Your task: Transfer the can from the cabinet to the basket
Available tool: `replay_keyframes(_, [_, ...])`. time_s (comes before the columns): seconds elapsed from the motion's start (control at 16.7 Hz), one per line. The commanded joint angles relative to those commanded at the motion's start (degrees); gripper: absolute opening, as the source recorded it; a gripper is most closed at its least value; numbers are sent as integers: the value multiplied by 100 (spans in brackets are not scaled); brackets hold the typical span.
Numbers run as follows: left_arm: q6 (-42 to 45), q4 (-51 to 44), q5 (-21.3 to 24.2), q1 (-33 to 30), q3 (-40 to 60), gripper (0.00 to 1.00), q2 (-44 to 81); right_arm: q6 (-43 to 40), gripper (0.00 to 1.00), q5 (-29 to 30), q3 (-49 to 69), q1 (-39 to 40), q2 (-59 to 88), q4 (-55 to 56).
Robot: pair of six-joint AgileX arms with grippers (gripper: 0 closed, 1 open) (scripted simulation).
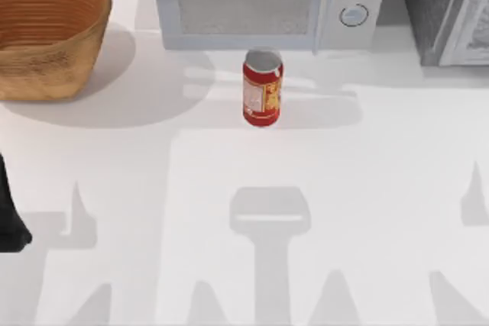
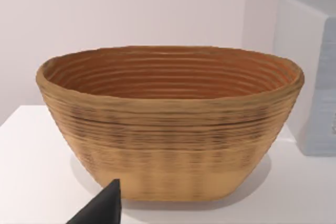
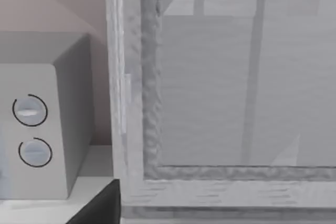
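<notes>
While our left arm (image 1: pixel 11 219) barely pokes in at the table's left edge and one dark fingertip (image 2: pixel 102 208) is all we get of either gripper, we cannot tell whether our hands are open or clenched. We see the can (image 1: pixel 263 87) standing upright on the white table (image 1: pixel 229 188), just in front of the microwave (image 1: pixel 267 1). The basket (image 1: pixel 47 32) sits well apart at far left, cut off by the frame, and the cabinet (image 1: pixel 447 9) is cropped at far right.
</notes>
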Motion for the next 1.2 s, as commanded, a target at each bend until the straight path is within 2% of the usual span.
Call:
replay_keyframes(0.48, [0,0,0,0,0,100,0,89,100,-2687,905,-2650,4176,3164])
replay_keyframes(0.72, [0,0,0,0,0,100,0,127,100,-3810,1301,-3783,5998,4525])
replay_keyframes(0.96, [0,0,0,0,0,100,0,150,100,-4466,1546,-4462,7019,5317])
replay_keyframes(1.2, [0,0,0,0,0,100,0,153,100,-4561,1582,-4561,7156,5424])
